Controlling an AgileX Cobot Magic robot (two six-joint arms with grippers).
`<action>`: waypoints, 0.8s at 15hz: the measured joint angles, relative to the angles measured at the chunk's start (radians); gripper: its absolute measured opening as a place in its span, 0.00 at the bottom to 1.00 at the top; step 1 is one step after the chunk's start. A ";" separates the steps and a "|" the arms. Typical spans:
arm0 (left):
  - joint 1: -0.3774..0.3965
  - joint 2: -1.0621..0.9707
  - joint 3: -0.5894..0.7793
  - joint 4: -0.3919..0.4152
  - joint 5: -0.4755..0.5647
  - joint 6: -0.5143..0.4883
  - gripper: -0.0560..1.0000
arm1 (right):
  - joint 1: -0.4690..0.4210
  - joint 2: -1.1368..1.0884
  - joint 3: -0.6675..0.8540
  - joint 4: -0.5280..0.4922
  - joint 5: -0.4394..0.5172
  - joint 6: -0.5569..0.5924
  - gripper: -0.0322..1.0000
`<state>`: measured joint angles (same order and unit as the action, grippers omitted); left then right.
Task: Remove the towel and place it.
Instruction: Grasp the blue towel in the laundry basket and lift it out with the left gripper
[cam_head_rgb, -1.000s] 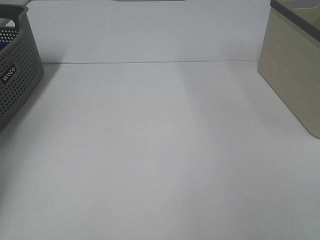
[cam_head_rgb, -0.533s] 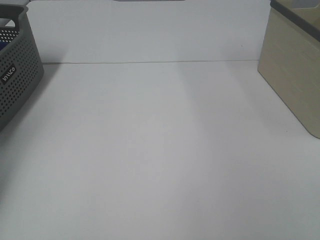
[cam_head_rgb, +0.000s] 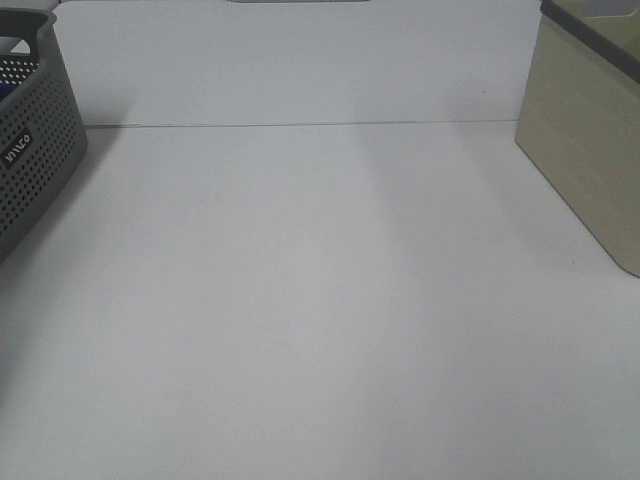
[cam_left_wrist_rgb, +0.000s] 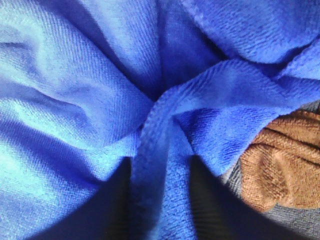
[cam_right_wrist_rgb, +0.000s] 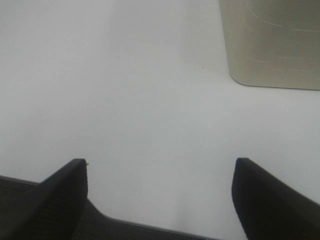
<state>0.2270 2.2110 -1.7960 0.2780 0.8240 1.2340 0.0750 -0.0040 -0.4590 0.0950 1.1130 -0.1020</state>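
Observation:
The royal-blue plush towel (cam_left_wrist_rgb: 75, 100) fills the left wrist view, crumpled into folds. My left gripper (cam_left_wrist_rgb: 160, 175) is pressed into it, and its two dark fingers (cam_left_wrist_rgb: 117, 205) pinch a raised ridge of the cloth between them. In the high view only a blue sliver of the towel (cam_head_rgb: 5, 92) shows, inside the grey perforated basket (cam_head_rgb: 35, 170) at the left edge. Neither arm appears in that view. My right gripper (cam_right_wrist_rgb: 160, 170) hovers open over the bare white table (cam_right_wrist_rgb: 125, 90), with nothing between its fingers (cam_right_wrist_rgb: 55, 200).
A brown-orange cloth (cam_left_wrist_rgb: 280, 155) lies beside the towel, with grey fabric under it. A beige box (cam_head_rgb: 585, 130) with a dark rim stands at the right of the table and also shows as the beige box (cam_right_wrist_rgb: 272, 40) ahead of my right gripper.
In the high view the basket's white label sits where it did before. Nothing else there has moved.

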 joint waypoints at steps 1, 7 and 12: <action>0.000 0.000 0.000 0.001 0.000 0.000 0.21 | 0.000 0.000 0.000 0.000 0.000 0.000 0.78; 0.000 0.000 0.000 0.002 -0.004 0.000 0.11 | 0.000 0.000 0.000 0.000 0.000 0.000 0.78; 0.000 -0.071 -0.006 0.072 0.068 0.000 0.05 | 0.000 0.000 0.000 0.000 0.000 0.000 0.78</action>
<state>0.2270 2.1400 -1.8020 0.3500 0.8920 1.2340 0.0750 -0.0040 -0.4590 0.0950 1.1130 -0.1020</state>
